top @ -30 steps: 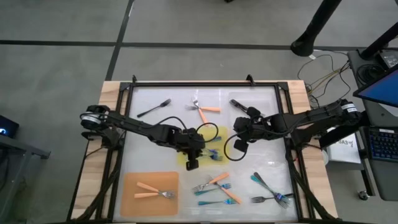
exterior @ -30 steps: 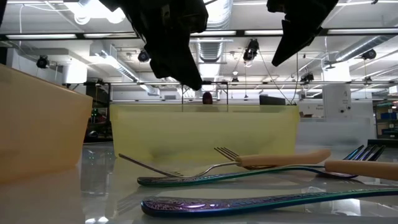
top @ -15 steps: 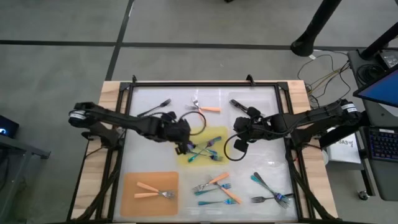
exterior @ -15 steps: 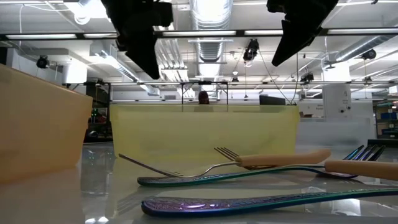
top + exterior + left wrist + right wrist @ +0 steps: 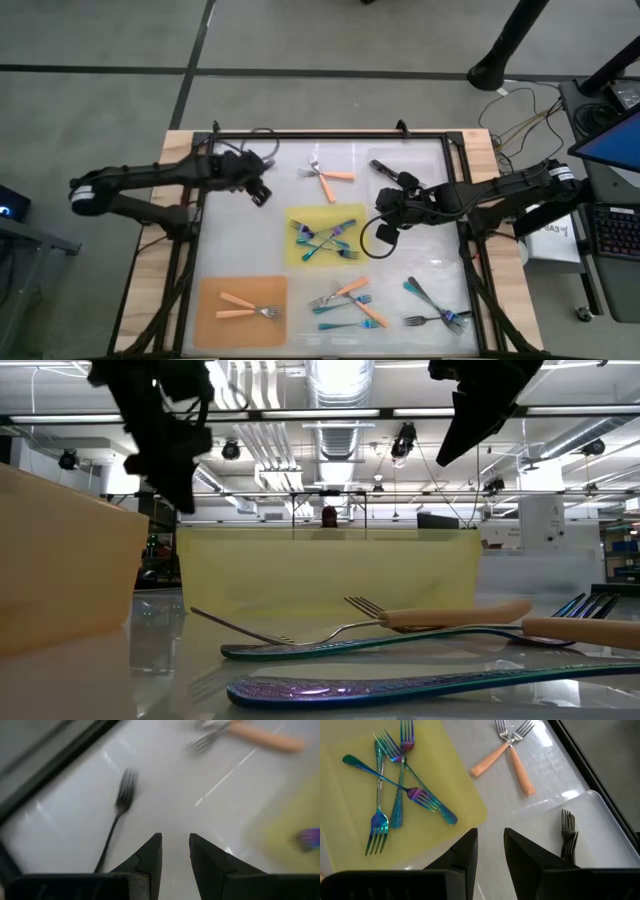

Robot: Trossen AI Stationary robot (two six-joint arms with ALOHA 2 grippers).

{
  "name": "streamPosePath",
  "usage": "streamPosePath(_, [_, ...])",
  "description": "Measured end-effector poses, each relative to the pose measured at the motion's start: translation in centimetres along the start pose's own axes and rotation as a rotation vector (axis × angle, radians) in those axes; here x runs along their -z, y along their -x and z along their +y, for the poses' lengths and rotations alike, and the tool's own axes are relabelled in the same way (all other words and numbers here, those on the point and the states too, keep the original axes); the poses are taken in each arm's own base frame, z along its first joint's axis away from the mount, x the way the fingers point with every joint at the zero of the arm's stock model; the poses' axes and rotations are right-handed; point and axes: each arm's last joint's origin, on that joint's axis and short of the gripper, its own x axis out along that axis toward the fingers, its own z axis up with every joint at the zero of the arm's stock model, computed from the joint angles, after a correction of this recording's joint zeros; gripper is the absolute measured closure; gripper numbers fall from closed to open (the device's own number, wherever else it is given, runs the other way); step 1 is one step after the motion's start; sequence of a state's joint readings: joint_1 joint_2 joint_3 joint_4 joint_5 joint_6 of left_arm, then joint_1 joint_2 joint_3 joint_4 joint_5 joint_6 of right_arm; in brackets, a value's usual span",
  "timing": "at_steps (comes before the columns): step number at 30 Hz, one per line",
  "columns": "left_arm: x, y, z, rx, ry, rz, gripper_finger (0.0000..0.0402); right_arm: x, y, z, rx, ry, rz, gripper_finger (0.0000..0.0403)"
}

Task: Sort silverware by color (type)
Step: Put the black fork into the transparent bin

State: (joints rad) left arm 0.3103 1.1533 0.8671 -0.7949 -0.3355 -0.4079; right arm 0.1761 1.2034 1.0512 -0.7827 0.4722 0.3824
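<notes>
The left hand (image 5: 258, 192) had swung away from the yellow mat (image 5: 296, 216) at the counter's centre and stood toward ten o'clock, above a lone dark fork (image 5: 116, 815) near the left rail (image 5: 200, 200). Half a second before, it had hovered at the mat's upper-left corner, and a second before, low over the mat itself. Its fingers stood a narrow gap apart with nothing between them. The iridescent forks (image 5: 390, 795) lay crossed in a small heap on the yellow mat, which suggests one blue-teal piece had just been dropped there and a dark fork was the next pick.

The right hand (image 5: 384, 232) hung at about three o'clock from the mat, unmoved over that second, its fingers slightly parted and empty. Two orange-handled forks (image 5: 328, 178) lay crossed at twelve o'clock, two more on the orange mat (image 5: 212, 296) at seven o'clock. A mixed cluster (image 5: 348, 300) waited at six o'clock, and another group (image 5: 432, 306) at five o'clock. Two dark forks (image 5: 568, 836) rested on a clear tray (image 5: 600, 820) toward one o'clock.

The dark fork under the left hand lay near the black rail, leaving little clearance on that side. Open white surface lay between it and the yellow mat, giving the arm free passage inward. The two arms were well apart.
</notes>
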Motion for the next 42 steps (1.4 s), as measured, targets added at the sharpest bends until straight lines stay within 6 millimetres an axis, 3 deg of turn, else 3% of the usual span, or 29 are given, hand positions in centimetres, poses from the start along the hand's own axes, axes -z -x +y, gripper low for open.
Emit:
streamPosePath(4, [1.0, -2.3, 2.6, -0.005, 0.102, 0.095, 0.0321, 0.0, 0.0, 0.0, -0.001, -0.002, -0.003, 0.0316])
streamPosePath(8, [1.6, -4.0, 3.9, -0.010, 0.127, 0.157, 0.0321, -0.1, 0.0, 0.0, -0.002, -0.004, -0.007, 0.0316])
streamPosePath(31, [1.3, -8.4, 3.9, -0.123, -0.004, 0.271, 0.0260, -0.1, 0.0, 0.0, -0.003, -0.004, -0.009, 0.0316])
streamPosePath(42, [1.0, -11.9, 5.6, -0.166, 0.059, 0.309, 0.0258, -0.1, 0.0, 0.0, -0.003, -0.005, -0.009, 0.0316])
